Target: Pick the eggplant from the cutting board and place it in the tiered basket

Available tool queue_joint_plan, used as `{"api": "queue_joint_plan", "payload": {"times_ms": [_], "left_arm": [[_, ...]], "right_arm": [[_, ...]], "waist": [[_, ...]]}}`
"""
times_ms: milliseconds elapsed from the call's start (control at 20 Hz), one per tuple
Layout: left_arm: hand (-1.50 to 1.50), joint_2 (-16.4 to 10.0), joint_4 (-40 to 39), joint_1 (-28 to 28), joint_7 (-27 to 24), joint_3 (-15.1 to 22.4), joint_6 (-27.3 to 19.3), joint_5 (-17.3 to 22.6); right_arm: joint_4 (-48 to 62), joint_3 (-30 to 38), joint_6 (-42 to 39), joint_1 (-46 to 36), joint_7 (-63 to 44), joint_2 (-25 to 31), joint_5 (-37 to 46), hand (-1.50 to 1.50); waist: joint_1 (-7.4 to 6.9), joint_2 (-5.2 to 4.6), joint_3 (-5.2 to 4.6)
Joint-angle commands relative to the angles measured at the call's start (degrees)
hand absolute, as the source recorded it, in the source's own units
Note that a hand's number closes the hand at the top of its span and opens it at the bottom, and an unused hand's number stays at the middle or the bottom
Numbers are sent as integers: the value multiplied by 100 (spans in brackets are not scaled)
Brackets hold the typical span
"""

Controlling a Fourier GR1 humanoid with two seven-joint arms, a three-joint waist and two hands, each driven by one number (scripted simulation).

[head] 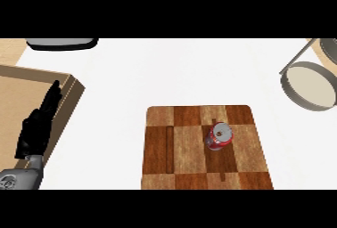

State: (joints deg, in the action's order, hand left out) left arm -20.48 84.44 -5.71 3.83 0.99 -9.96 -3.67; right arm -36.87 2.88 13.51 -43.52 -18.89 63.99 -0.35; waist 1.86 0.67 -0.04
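A wooden cutting board [191,151] with a checkered pattern lies on the white counter at the lower middle. On its right half stands a small red can with a silver top [219,136]; no eggplant shows on the board. The tiered basket [285,82], round with a grey rim and beige inside, stands at the upper right, partly cut off by the edge. My left hand [38,127] rests open at the far left, fingers pointing up, well away from the board. My right hand does not show.
A light wooden box [69,82] sits at the left edge, behind my left hand. A dark grey rounded object [63,43] shows at the top left. White counter [191,71] lies between the board and the basket.
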Motion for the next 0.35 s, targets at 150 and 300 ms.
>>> {"api": "queue_joint_plan", "payload": {"times_ms": [150,300], "left_arm": [[0,-62,72,105,-7,-132,-2,-61],[0,-102,233,290,34,-243,108,114]], "right_arm": [[-809,1140,-585,1934,681,474,-1158,-150],[-683,1864,-986,2588,1330,654,-1702,-150]], "waist": [[189,30,4],[243,52,9]]}}
